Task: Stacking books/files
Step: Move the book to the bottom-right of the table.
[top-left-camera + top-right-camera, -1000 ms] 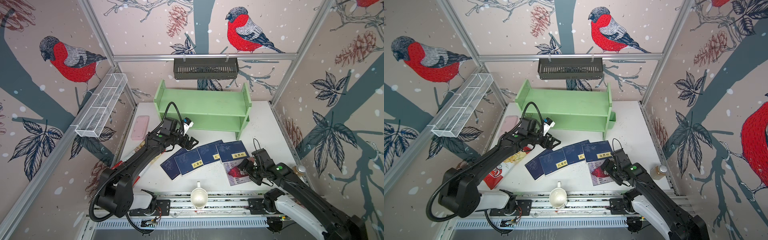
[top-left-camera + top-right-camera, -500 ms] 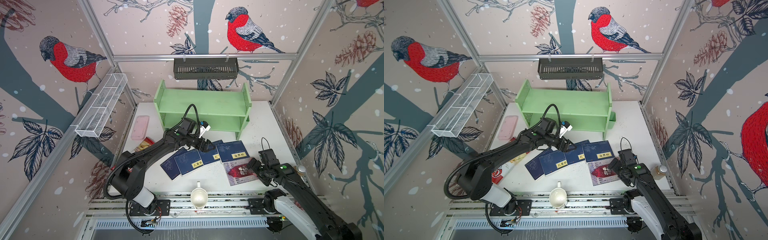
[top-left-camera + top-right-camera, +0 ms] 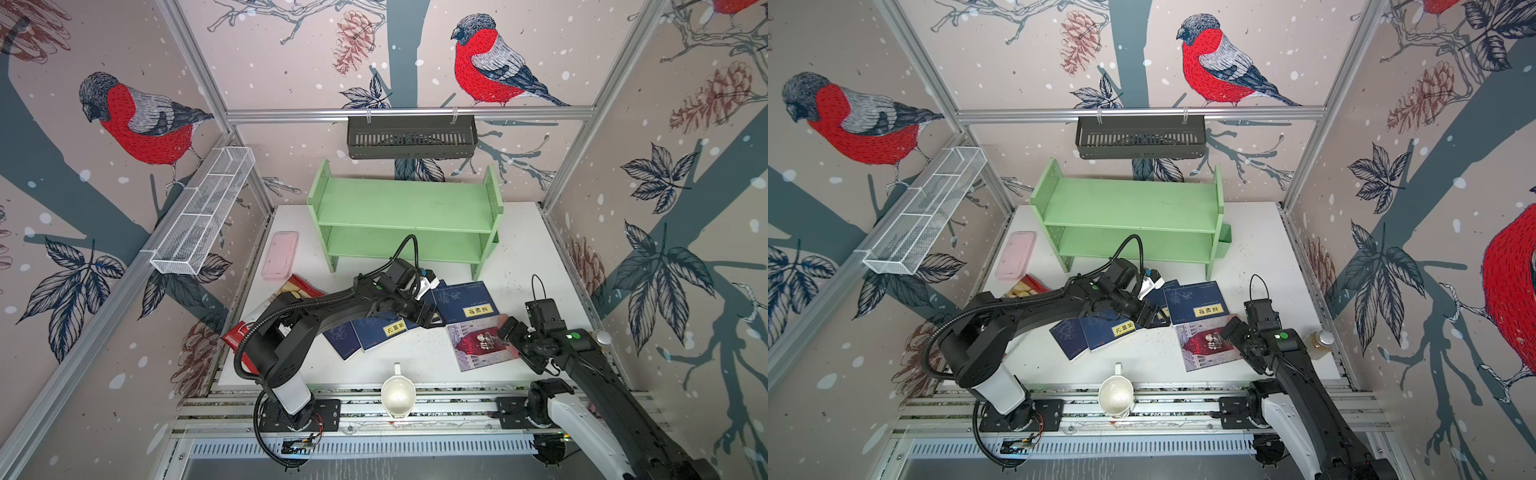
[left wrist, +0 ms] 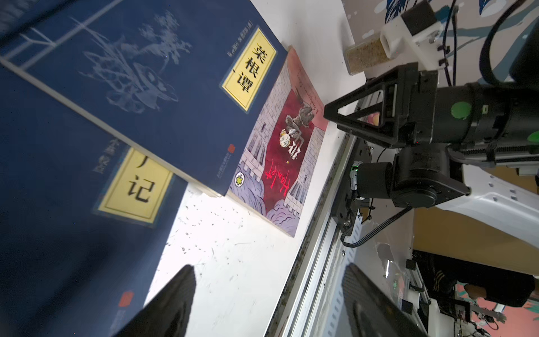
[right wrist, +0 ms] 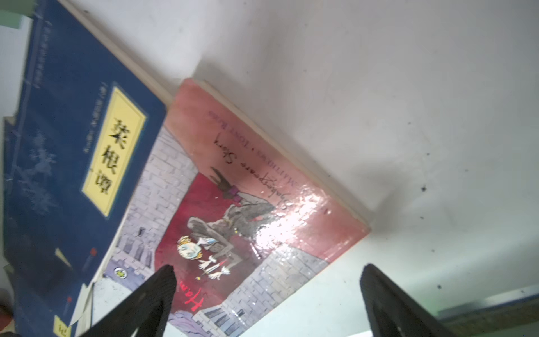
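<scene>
Navy paperback (image 4: pixel 140 96), overlapping edge of pink-and-red illustrated book (image 4: pixel 291 140): yellow label reads 菜根谭 in black characters. Small white print beside label and red seal near corner too small to read.

Second navy paperback (image 4: pixel 58 218), partly under first, farther from illustrated book: yellow label partly covered, last character 记 legible.

Illustrated book cover: title "Hamlet" in red handwriting. In right wrist view, along pink margin, "Shakespeare Story" in script, then "MATTHEWS · TONY ROSS" in capitals.

Both top views: yellow labels too small to read.

bare table (image 3: pixel 521 266) lies open beside the green shelf (image 3: pixel 403 208); navy books (image 3: pixel 461 303) and a white jug (image 3: pixel 398 392) block the front.
</scene>
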`<action>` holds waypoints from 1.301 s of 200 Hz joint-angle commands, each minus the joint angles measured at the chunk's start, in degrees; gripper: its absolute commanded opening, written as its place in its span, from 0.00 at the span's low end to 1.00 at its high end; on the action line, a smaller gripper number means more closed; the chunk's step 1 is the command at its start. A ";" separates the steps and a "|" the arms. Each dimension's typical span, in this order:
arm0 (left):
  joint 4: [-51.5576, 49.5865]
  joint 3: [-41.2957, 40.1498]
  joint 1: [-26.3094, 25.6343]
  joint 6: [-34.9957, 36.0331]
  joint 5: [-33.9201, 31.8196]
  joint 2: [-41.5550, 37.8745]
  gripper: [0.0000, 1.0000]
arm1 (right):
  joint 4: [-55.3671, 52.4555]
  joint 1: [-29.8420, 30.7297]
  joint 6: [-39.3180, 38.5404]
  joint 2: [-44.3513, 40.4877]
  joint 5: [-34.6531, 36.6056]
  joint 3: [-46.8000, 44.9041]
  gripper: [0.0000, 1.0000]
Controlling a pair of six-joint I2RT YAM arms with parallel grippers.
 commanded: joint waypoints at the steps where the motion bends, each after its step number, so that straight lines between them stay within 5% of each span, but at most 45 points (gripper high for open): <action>1: 5.65 -0.12 -1.10 -3.11 0.20 0.89 0.80 | -0.80 -0.79 -2.03 0.95 1.98 0.23 1.00; 57: 5.05 0.24 -2.75 -6.50 1.04 6.78 0.79 | 1.17 -8.47 -7.71 3.34 2.48 2.08 0.99; 121: 7.80 0.18 -5.58 -7.10 0.95 10.36 0.77 | 6.03 -9.66 -7.57 3.33 0.77 -1.60 0.99; 150: 7.62 1.19 -5.86 -8.13 1.05 12.66 0.77 | 8.13 -9.62 -8.53 4.28 -1.79 -2.41 1.00; 165: 8.49 1.06 -5.94 -8.19 0.70 12.89 0.86 | 9.52 -9.61 -8.58 5.27 -4.33 -3.36 1.00; 260: 7.97 2.07 -5.78 -6.93 -3.78 12.95 0.82 | 16.87 -1.17 -3.95 8.16 -12.12 -3.99 0.95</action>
